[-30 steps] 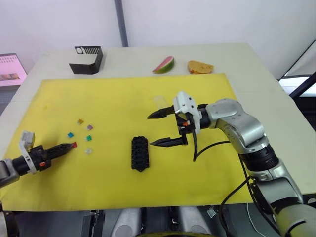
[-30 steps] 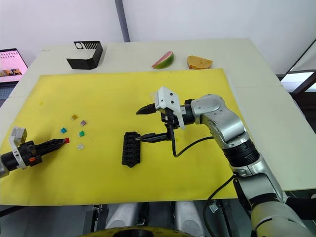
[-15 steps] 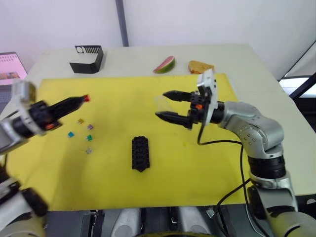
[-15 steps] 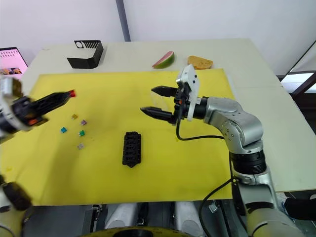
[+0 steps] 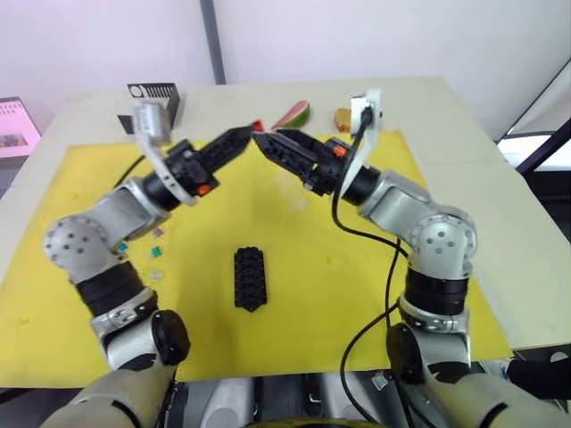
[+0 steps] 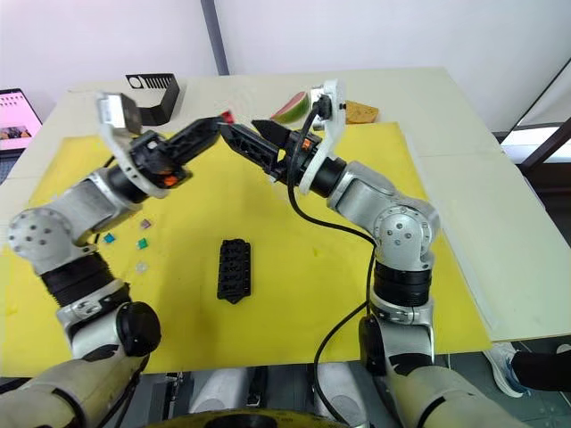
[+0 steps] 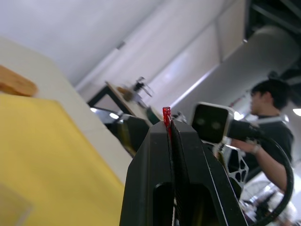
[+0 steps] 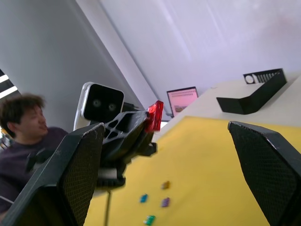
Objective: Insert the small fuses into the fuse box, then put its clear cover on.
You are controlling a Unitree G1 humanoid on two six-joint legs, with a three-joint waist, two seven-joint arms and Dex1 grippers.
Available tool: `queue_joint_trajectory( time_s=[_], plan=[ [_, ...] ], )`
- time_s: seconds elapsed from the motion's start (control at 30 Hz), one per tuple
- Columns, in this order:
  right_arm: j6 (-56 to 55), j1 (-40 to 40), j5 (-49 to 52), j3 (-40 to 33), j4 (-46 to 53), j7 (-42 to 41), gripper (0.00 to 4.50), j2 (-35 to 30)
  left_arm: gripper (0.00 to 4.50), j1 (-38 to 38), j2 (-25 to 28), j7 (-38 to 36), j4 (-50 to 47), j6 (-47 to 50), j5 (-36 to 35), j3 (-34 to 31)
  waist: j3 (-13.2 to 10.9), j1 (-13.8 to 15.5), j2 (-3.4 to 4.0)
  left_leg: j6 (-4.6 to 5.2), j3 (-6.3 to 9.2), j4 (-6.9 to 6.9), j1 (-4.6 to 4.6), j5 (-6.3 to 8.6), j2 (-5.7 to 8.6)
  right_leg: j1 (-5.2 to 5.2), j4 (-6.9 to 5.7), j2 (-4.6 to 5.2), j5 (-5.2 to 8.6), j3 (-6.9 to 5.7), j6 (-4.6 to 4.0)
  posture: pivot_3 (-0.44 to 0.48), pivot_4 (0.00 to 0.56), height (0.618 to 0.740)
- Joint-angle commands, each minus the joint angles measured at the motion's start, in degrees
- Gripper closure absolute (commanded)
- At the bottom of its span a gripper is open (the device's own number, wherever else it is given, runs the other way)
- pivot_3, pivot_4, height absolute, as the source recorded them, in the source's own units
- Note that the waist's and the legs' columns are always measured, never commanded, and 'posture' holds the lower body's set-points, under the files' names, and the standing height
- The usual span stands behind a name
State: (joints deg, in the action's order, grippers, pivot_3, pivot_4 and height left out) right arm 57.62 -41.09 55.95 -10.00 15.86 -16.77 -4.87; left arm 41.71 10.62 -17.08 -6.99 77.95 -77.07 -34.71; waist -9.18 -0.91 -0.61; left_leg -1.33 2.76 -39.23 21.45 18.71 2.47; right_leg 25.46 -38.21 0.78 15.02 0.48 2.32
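Observation:
My left gripper (image 5: 247, 133) is raised high above the yellow mat (image 5: 357, 267), shut on a small red fuse (image 6: 228, 116) that sticks out of its tip (image 7: 166, 113). My right gripper (image 6: 243, 130) is open and points at that tip from the right. In the right wrist view the red fuse (image 8: 154, 116) sits between its wide-spread fingers (image 8: 75, 174). The black fuse box (image 5: 249, 278) lies on the mat below. Several other small fuses (image 5: 157, 252) lie left of it. The clear cover (image 5: 291, 189) shows only faintly on the mat under the right gripper.
A black bracket (image 6: 153, 92) stands at the table's far left, with a watermelon slice (image 6: 291, 108) and a bread piece (image 6: 361, 111) along the far edge. A screen (image 6: 16, 111) stands left of the table. A person (image 7: 269, 106) shows in the wrist views.
Both arms have risen and come together over the mat's far middle. The left gripper carried the red fuse up and right; the open right gripper swung left to meet it.

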Motion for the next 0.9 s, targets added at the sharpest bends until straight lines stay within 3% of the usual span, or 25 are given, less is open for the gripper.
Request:
queue_joint_trajectory(
  time_s=[0.03, 0.2, 0.23, 0.27, 0.6, 0.7, 0.9],
  plan=[
    [-0.83, 0.32, 2.79, -0.68, 3.27, 0.85, 0.00, -0.25, 4.47, -0.78, 0.19, 0.61, -1.80, -5.20, -1.38, 2.61, 0.00, -0.07, 0.01, 0.00, 0.00, 0.00, 0.00, 0.00, 0.00, 0.00, 0.00, 0.00, 0.00, 0.00, 0.00, 0.000, 0.150, 0.740],
    [-1.25, 1.45, 8.07, -2.10, 4.69, 3.18, 0.00, 0.34, 4.47, -1.86, 0.93, 2.45, -1.94, -8.65, -7.42, 4.95, 0.00, 0.08, 0.00, 0.00, 0.00, 0.00, 0.00, 0.00, 0.00, 0.00, 0.01, -0.01, 0.00, 0.01, 0.00, 0.000, 0.150, 0.740],
    [-1.30, 1.50, 8.95, -2.37, 4.75, 3.70, 0.60, 0.17, 4.50, -2.13, 1.40, 2.63, -1.90, -9.04, -8.56, 5.37, 0.00, 0.09, 0.01, 0.00, 0.00, 0.00, 0.00, 0.00, 0.00, -0.01, 0.02, -0.01, 0.00, 0.01, 0.00, 0.000, 0.150, 0.740],
    [-1.39, 1.55, 9.62, -2.41, 4.78, 4.10, 0.84, -0.13, 4.50, -2.40, 1.87, 2.85, -1.86, -9.51, -9.47, 5.88, 0.00, 0.09, 0.01, 0.01, 0.00, 0.00, 0.00, 0.00, 0.00, -0.01, 0.02, -0.01, 0.00, 0.01, 0.00, 0.000, 0.150, 0.740],
    [-2.29, 1.91, 13.74, -2.19, 4.14, 7.92, 0.84, -2.33, 4.50, -4.80, 5.65, 3.32, -1.88, -14.38, -14.28, 10.91, 0.00, 0.09, 0.01, 0.02, 0.00, 0.00, -0.01, 0.00, 0.00, -0.02, 0.02, -0.02, 0.00, 0.01, 0.00, 0.000, 0.150, 0.740],
    [-2.42, 2.45, 14.01, -1.23, 4.50, 8.02, 1.64, -2.67, 4.50, -5.21, 6.31, 3.10, -1.92, -15.60, -14.66, 12.08, 0.00, 0.10, 0.01, 0.02, 0.00, 0.00, -0.01, 0.00, 0.00, -0.03, 0.03, -0.02, 0.00, 0.01, 0.00, 0.000, 0.150, 0.740],
    [-3.24, 2.75, 17.66, -1.86, 4.56, 9.50, 1.64, -2.64, 4.50, -6.07, 7.73, 2.63, -2.31, -17.57, -14.96, 14.15, 0.00, 0.09, 0.01, 0.03, 0.01, 0.00, -0.01, 0.00, 0.00, -0.03, 0.04, -0.03, 0.00, 0.01, 0.00, 0.000, 0.150, 0.740]
  ],
)
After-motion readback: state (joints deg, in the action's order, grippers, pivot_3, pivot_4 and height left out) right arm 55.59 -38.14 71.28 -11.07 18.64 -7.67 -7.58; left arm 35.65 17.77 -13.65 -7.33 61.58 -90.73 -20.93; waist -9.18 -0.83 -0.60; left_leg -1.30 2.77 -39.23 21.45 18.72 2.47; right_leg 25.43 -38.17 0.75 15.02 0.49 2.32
